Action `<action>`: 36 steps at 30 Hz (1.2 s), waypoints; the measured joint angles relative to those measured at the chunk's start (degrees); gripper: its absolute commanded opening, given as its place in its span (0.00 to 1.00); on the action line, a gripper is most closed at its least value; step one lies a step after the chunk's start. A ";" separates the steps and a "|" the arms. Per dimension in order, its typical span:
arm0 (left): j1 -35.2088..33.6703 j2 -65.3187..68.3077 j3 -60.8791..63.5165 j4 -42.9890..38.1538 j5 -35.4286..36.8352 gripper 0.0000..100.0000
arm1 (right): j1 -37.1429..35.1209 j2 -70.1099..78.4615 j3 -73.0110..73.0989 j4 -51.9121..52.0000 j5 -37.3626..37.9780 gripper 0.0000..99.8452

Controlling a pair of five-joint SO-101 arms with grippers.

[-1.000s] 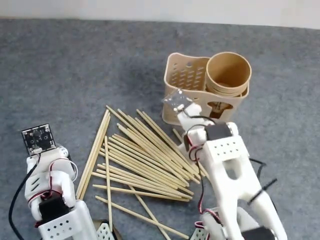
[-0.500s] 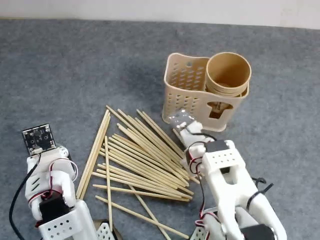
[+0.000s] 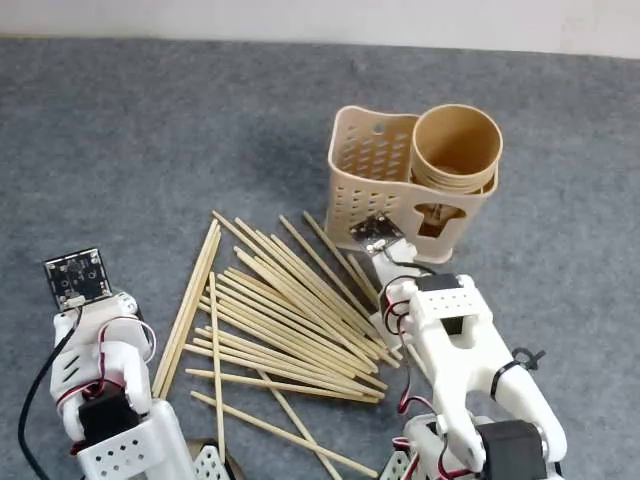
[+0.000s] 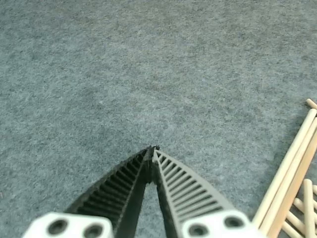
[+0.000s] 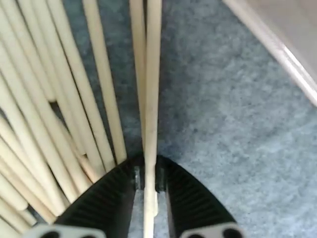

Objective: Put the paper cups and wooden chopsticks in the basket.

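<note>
Several wooden chopsticks [image 3: 285, 310] lie fanned out on the grey carpet in front of the tan basket [image 3: 375, 185]. A stack of paper cups [image 3: 457, 150] stands upright in the basket's right compartment. My right arm [image 3: 445, 320] hangs over the pile's right edge, just before the basket. My right gripper [image 5: 147, 176] is shut on a chopstick [image 5: 151, 89] that runs straight out ahead between the fingers, with a second stick tight against it. My left gripper [image 4: 152, 148] is shut and holds nothing, low over bare carpet left of the pile, whose chopstick tips [image 4: 292, 168] show beside it.
The basket's left compartment [image 3: 368, 150] is perforated and holds nothing I can see. The basket's wall [image 5: 277, 39] stands close beside my right gripper. My left arm [image 3: 100, 380] sits at the near left corner. Open carpet stretches across the far left.
My right arm has pulled back from the basket front and dropped onto the pile's right edge. A couple of chopsticks near the basket have shifted. The left arm has kept still.
</note>
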 measured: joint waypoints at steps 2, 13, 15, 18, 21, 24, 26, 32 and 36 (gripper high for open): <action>0.00 0.00 0.00 0.00 0.00 0.00 | 0.00 0.00 0.00 0.00 0.00 0.01; 0.00 0.00 0.00 0.00 0.00 0.00 | -1.67 -3.52 -0.70 5.19 -0.09 0.01; 0.00 0.00 0.00 0.00 0.00 0.00 | -3.25 -7.38 -0.70 8.44 -0.09 0.01; 0.00 0.00 0.00 0.00 0.00 0.00 | -5.45 -14.86 -0.70 11.34 -0.09 0.01; 0.00 0.00 0.00 0.00 0.00 0.00 | -7.38 -21.89 -0.70 12.66 -0.09 0.01; 0.00 0.00 0.00 0.00 0.00 0.00 | -7.74 -27.60 -0.62 13.01 0.00 0.01; 0.00 0.00 0.00 0.00 0.00 0.00 | -7.74 -30.59 -0.62 13.01 -0.35 0.01; 0.00 0.00 0.00 0.00 0.00 0.00 | -9.49 -37.01 -3.52 13.01 -9.32 0.01; 0.00 0.00 0.00 0.00 0.00 0.00 | -11.60 -38.86 -8.79 13.01 -15.03 0.01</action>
